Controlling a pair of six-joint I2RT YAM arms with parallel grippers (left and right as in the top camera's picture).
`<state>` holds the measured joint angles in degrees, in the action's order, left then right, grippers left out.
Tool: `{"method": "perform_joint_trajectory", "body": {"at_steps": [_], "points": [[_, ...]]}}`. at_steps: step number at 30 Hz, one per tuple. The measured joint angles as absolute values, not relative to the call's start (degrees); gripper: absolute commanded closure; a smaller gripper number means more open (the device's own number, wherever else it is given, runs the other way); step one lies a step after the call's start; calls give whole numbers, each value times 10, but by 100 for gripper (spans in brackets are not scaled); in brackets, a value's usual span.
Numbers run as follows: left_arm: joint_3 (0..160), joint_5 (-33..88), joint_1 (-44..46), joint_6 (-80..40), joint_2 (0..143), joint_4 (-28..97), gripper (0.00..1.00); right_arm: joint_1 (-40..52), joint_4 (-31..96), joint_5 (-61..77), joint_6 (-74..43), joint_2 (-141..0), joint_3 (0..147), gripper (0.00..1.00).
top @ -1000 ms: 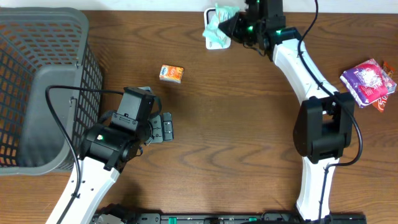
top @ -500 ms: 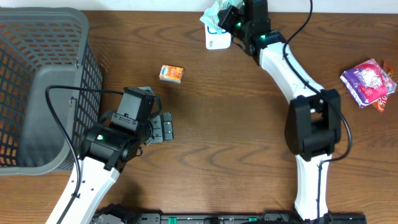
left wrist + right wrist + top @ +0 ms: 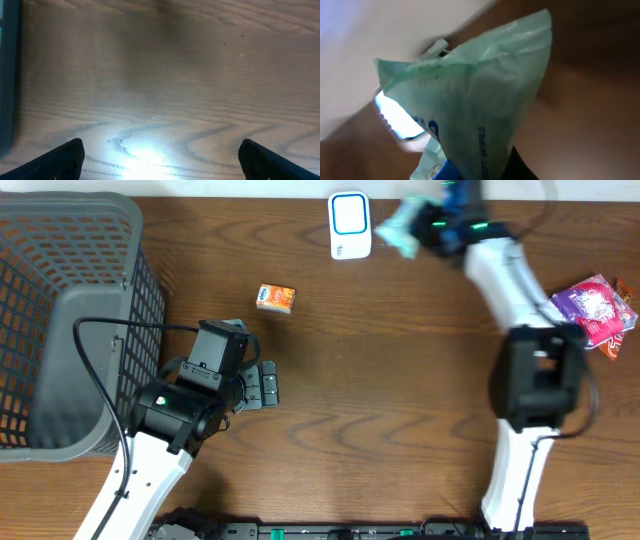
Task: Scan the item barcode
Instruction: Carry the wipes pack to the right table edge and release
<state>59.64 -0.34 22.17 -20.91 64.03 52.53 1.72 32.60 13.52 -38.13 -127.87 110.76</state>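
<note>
The item is a pale green wipes pack (image 3: 398, 228), hanging blurred just right of the white barcode scanner (image 3: 349, 225) at the table's far edge. My right gripper (image 3: 420, 230) is shut on it. The right wrist view fills with the pack (image 3: 480, 100), pinched from below by the right gripper (image 3: 487, 172), with one dark finger (image 3: 522, 167) showing and the scanner's bright face (image 3: 397, 120) behind it. My left gripper (image 3: 270, 385) is held high over bare wood at centre left, open and empty. In its own view its fingers (image 3: 65, 160) stand wide apart.
A grey mesh basket (image 3: 60, 310) fills the left side. A small orange box (image 3: 275, 299) lies between the basket and the scanner. A purple snack packet (image 3: 592, 312) sits at the right edge. A dark edge (image 3: 7, 75) borders the left wrist view.
The right arm has swung to the right with the green pack, which was over the scanner before; the scanner's face is now uncovered. The left arm has not moved.
</note>
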Motion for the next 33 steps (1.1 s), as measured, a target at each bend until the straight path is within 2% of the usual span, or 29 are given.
{"method": "perform_joint_trajectory", "body": {"at_steps": [9, 18, 26, 27, 31, 33], "points": [[596, -3, 222, -209, 640, 525, 2, -178, 547, 62, -182, -1240, 1119, 99], [596, -4, 222, -209, 640, 525, 2, -243, 543, 101, -56, -1291, 1108, 99], [596, -4, 222, -209, 640, 525, 2, -242, 508, 105, -50, -1352, 1105, 99], [596, -4, 222, -209, 640, 525, 2, -242, 507, 98, -53, -1356, 1105, 98], [596, -4, 222, -209, 640, 525, 2, -245, 511, 49, -57, -1355, 1107, 75], [596, -3, 222, -209, 640, 525, 2, -251, 536, 23, -61, -1355, 1117, 71]]}}
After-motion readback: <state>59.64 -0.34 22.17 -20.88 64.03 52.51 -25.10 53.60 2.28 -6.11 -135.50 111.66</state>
